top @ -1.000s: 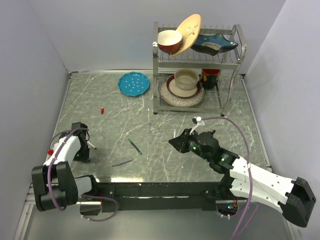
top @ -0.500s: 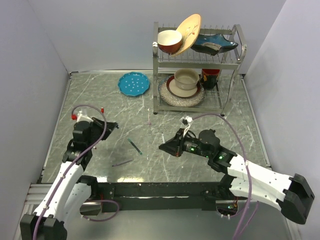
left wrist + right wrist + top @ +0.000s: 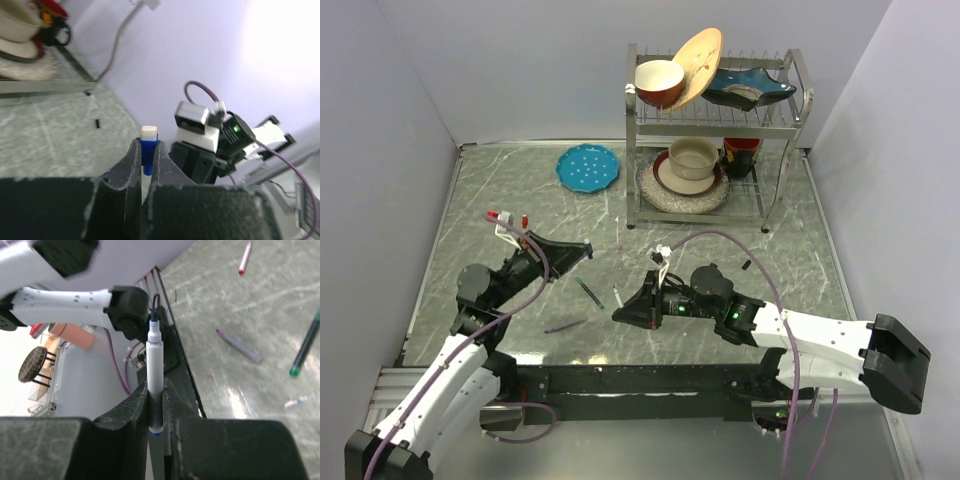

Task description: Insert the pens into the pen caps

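The left pincer [image 3: 584,249] and right pincer [image 3: 619,316] have swung toward each other.

Upper middle of your top view: a metal dish rack [image 3: 715,127], its top shelf holding a red-brown bowl [image 3: 659,83], a tilted tan plate [image 3: 697,62] and a dark blue dish [image 3: 750,88], its lower shelf a beige bowl [image 3: 693,156]. Just left of it you see a teal plate [image 3: 587,167] flat on the green marbled table [image 3: 820,220].

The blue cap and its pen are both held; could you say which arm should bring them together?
Probably the right: the right gripper holds the pen with its tip projecting well clear, easy to aim. The left gripper pinches the short blue cap, better kept steady.
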### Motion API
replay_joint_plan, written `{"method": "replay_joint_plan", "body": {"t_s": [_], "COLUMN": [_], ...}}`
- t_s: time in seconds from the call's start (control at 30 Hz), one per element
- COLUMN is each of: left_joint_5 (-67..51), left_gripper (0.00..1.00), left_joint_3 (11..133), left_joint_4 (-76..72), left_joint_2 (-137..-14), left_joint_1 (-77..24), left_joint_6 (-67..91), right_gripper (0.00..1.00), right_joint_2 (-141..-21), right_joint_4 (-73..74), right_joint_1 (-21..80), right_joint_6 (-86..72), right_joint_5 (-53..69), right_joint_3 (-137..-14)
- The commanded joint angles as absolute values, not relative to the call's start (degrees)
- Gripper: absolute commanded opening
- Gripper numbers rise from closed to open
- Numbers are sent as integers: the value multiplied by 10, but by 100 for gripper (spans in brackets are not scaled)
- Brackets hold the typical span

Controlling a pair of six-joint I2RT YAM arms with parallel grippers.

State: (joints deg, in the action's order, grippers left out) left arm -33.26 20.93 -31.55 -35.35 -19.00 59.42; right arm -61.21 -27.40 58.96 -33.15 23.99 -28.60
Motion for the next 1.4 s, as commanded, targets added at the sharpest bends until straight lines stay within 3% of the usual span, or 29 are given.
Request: {"method": "replay_joint_plan", "body": {"t_s": [0.0, 0.3, 1.37], "left_joint_5": [-336, -276, -252], "left_gripper": [1, 1, 1], "left_joint_3": [167, 151, 124], "left_joint_4": [-465, -478, -472], "left_joint_2": [-347, -332, -323], "left_joint_1": [-218, -250, -260], "left_joint_6": [645, 648, 658], "right_gripper": [0, 0, 0], "right_joint_2": [-634, -673, -694], "right_joint_4": [-317, -343, -355], "right_joint_1": [603, 615, 620], "right_joint_6": [-321, -336, -350], "right_joint_5": [218, 198, 183], "right_joint_3": [-335, -358, -383]}}
